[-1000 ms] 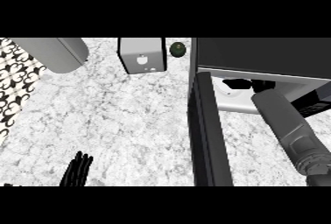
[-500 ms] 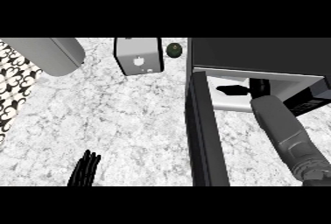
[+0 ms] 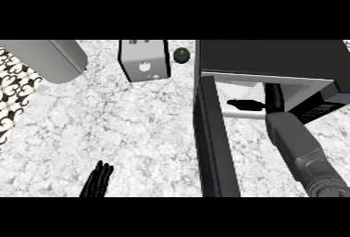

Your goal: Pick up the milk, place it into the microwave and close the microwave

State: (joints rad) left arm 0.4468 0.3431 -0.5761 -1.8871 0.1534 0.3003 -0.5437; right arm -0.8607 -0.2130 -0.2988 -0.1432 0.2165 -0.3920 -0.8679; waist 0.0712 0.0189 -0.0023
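The black microwave stands at the right with its door swung open toward me, seen edge-on. My right forearm reaches up from the lower right into the cavity, and my right hand is inside the opening, partly hidden under the microwave's top. No milk shows in this view; whether the hand holds it cannot be seen. My left hand rests open at the bottom edge, left of the door, fingers pointing up.
A grey boxy appliance stands at the back of the marble counter, with a small dark green round thing beside it. A large grey cylinder lies at the top left, next to a patterned black-and-white surface.
My right arm has drawn slightly back down in the microwave opening. My left hand has shifted a little to the right.
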